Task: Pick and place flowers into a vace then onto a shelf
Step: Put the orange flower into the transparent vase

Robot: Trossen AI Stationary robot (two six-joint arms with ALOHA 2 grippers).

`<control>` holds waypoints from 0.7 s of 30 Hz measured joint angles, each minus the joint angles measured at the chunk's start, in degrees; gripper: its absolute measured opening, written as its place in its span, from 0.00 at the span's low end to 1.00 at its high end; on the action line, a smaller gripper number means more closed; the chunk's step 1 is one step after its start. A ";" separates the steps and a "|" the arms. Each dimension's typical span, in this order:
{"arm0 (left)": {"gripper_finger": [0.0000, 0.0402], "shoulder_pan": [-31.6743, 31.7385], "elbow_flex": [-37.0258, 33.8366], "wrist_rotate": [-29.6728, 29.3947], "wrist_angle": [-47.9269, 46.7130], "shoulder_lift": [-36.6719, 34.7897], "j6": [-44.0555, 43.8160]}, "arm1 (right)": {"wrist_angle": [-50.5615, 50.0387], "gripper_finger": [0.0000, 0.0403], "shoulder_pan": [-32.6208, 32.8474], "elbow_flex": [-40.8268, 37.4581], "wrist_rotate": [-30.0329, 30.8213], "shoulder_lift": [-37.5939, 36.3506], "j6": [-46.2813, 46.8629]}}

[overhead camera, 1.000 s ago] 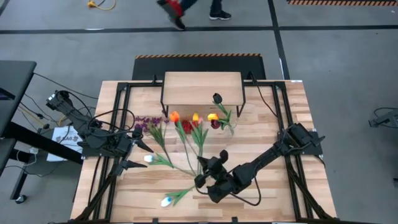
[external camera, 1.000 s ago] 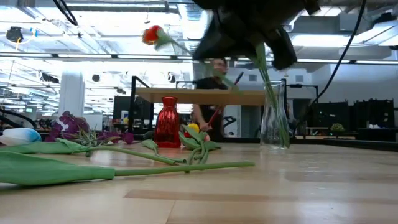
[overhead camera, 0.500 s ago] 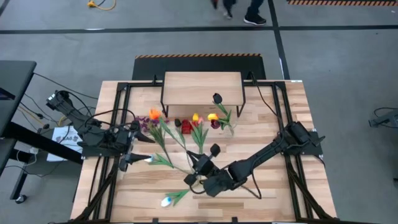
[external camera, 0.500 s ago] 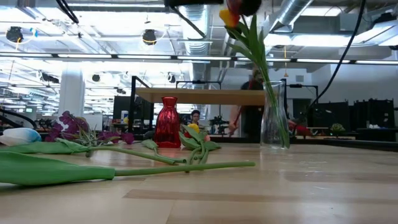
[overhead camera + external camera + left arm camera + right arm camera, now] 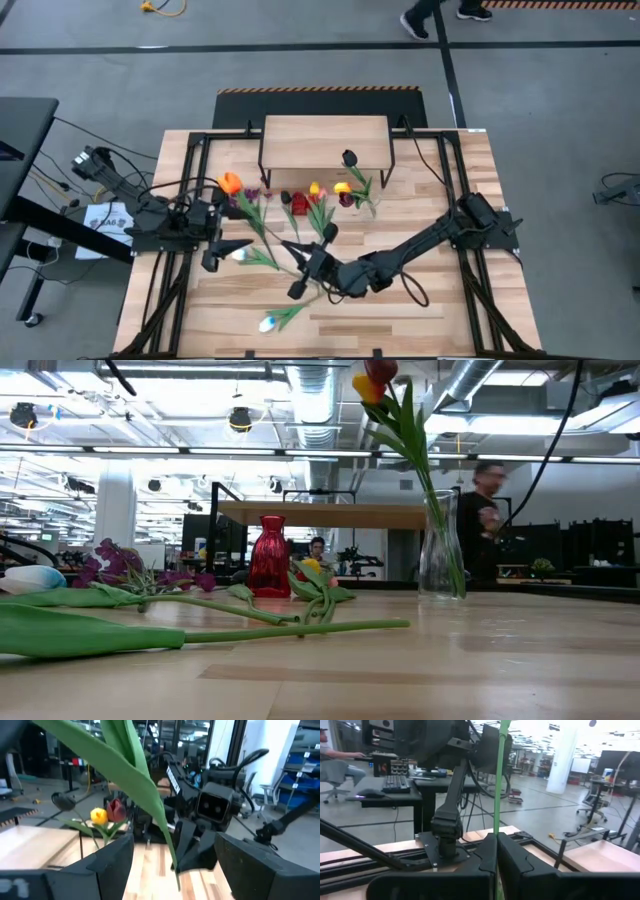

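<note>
A person (image 5: 484,520) stands beyond the table (image 5: 450,320); a sheet of paper (image 5: 104,220) lies on the floor beside it.

Front-right tabletop (image 5: 440,320) (bare) open.

Right arm: extended from its base at the desk's right edge diagonally toward the desk's centre, forearm raised. Right claw (image 5: 303,268) sits near mid-desk, pointing toward the left arm; in the right wrist view its fingers (image 5: 485,857) are closed together on a green stem (image 5: 499,780).

Left arm: folded at the desk's left edge. Left claw (image 5: 228,253) points toward the desk's centre; in the left wrist view its fingers (image 5: 112,862) stand apart.
</note>
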 joint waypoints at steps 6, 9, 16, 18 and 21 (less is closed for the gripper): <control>0.67 1.42 0.00 0.23 5.77 3.04 2.86 | 0.00 0.00 0.00 0.00 -0.36 0.00 0.11; 0.67 2.05 0.00 2.07 8.66 4.32 4.11 | 0.00 0.00 0.00 0.00 -0.36 0.00 0.07; 0.67 2.29 0.00 3.64 12.79 5.04 6.21 | -0.20 0.00 0.00 0.00 -0.36 0.00 0.00; 0.66 2.29 0.00 3.65 13.15 5.02 6.92 | -0.39 0.00 0.00 0.00 -0.36 0.00 0.00; 0.65 2.29 0.00 3.63 13.36 5.00 6.97 | -0.70 0.00 0.00 0.00 -0.36 0.00 0.00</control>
